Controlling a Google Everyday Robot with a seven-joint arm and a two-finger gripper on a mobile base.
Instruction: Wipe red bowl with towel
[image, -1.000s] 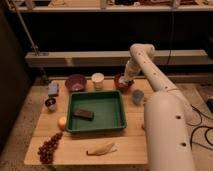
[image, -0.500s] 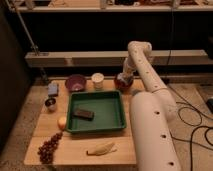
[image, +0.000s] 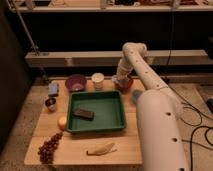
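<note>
Banana lies nearest me on the wooden table, with a bunch of dark grapes at the near left corner. The arm's thick white link fills the near right and hides that side of the table. Further in sits the green tray, a dark block inside it and a small orange fruit just beside its near left corner. Along the far edge I read, left to right, a blue-grey block, the purple bowl, a white cup and the red bowl. The gripper is down at the red bowl's left rim, the pale towel a wad against it. Whether it pinches the cloth I cannot tell. I judge the wiping itself is in hand. The next move calls for sweeping the cloth round inside the bowl with light pressure, without shoving the bowl toward the white cup.
</note>
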